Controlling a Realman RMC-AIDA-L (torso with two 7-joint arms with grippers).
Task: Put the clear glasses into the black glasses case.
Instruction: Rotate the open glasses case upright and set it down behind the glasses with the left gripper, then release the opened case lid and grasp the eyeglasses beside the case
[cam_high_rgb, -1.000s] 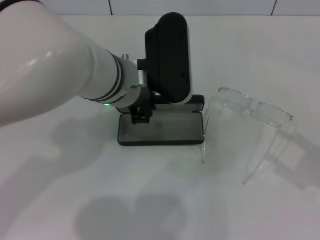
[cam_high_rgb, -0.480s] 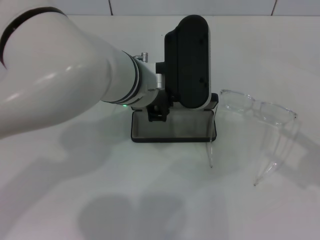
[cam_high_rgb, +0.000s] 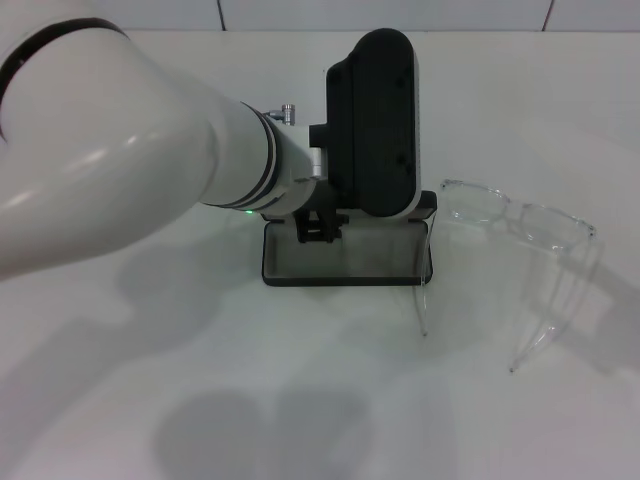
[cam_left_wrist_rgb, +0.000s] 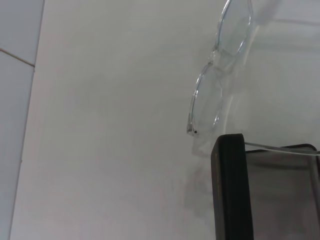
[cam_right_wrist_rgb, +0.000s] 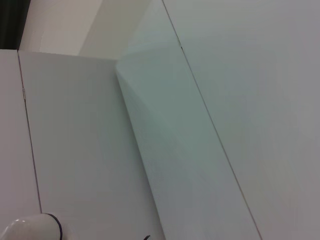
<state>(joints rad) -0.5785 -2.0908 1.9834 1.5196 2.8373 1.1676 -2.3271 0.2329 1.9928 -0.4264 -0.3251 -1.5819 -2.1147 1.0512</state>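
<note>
The black glasses case (cam_high_rgb: 345, 262) lies open in the middle of the white table, its grey lining facing up. My left arm reaches over it from the left, and the black body of my left gripper (cam_high_rgb: 372, 120) stands above the case's far edge, hiding the lid. The clear glasses (cam_high_rgb: 512, 224) rest just right of the case with both arms unfolded toward the front; one arm lies along the case's right edge. In the left wrist view I see the case wall (cam_left_wrist_rgb: 230, 185) and the glasses (cam_left_wrist_rgb: 220, 85) beyond it. My right gripper is out of view.
The white table (cam_high_rgb: 300, 400) stretches in front of the case, with arm shadows on it. A tiled wall edge (cam_high_rgb: 380, 15) runs along the back. The right wrist view shows pale wall panels (cam_right_wrist_rgb: 200, 125) and a bit of a white robot arm.
Over the last second my left arm shifted right and the case slid right with it, up against the glasses, which moved slightly right. In the last half second almost nothing moved.
</note>
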